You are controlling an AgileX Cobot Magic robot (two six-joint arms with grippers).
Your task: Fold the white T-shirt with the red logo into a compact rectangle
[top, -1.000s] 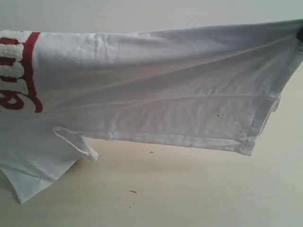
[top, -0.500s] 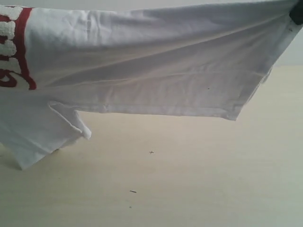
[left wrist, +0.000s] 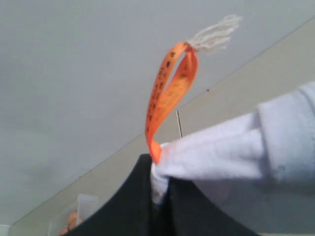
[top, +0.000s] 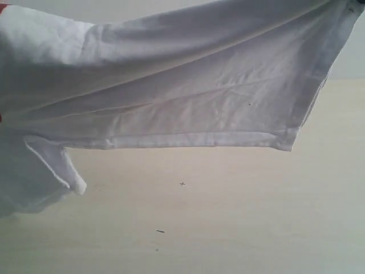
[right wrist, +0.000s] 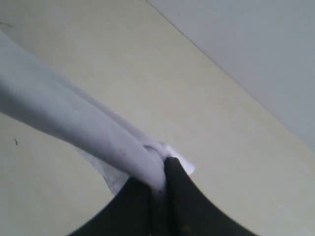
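The white T-shirt [top: 188, 85] hangs stretched across the exterior view above the pale wooden counter [top: 228, 217], its hemmed edge running nearly level and one short sleeve [top: 57, 165] drooping at the lower left. Nothing stands between the cloth and the counter, which carries only a small cross mark [top: 182, 184] and a dark speck [top: 160, 231]. A grey wall [right wrist: 256, 44] rises behind.

The left gripper [left wrist: 160, 169] has its black fingers clamped on a bunched fold of the shirt at the neck. The orange neck tag [left wrist: 167, 93] loops up beside them with frayed white threads [left wrist: 214, 34] at its top. The dark print on the tag is too small to read. A clear container [left wrist: 78, 216] with something orange in it sits far off by the wall.

The right gripper [right wrist: 160, 172] likewise has its fingers pinched shut on a gathered fold of the shirt.

Compared with half a second ago, the shirt has shifted to the left of the exterior view. The red logo [top: 3, 7] is now only a sliver at the frame's edge, its letters out of sight, and the sleeve hangs lower
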